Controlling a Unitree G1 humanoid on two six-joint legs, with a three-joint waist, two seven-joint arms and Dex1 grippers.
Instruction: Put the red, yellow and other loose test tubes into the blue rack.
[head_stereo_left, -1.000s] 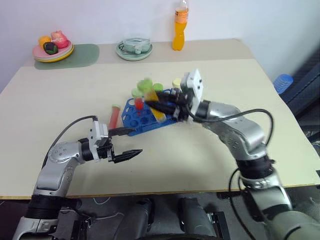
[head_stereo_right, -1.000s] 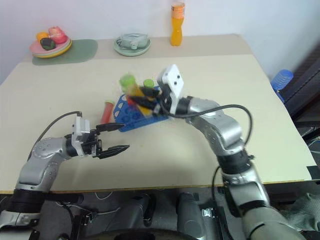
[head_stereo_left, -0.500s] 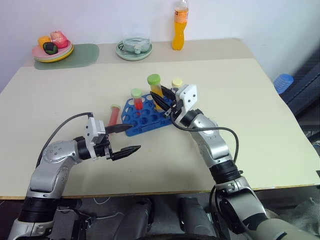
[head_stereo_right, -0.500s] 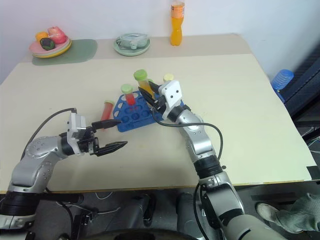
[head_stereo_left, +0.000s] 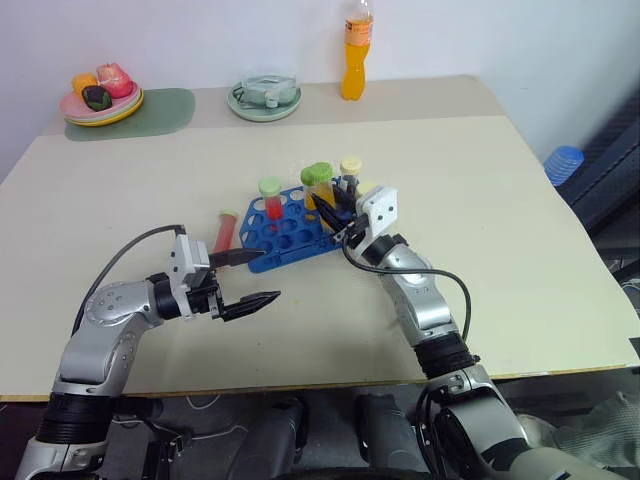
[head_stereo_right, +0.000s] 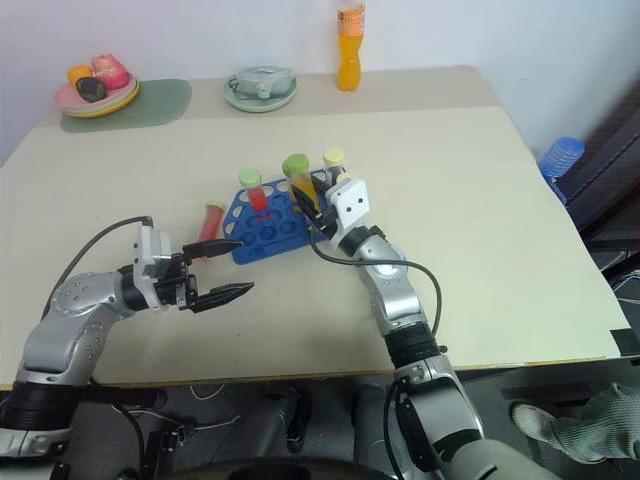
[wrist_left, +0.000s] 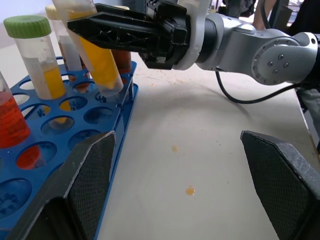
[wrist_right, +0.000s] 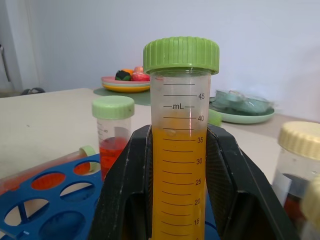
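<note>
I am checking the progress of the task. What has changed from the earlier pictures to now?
The right gripper, jaws shut on the yellow tube with the green cap, came down toward the blue rack; the tube's tip now sits at a rack hole at the edge. Nothing was released. The left gripper stayed open and in place; the red tube still lies on the table beside the rack.
</note>
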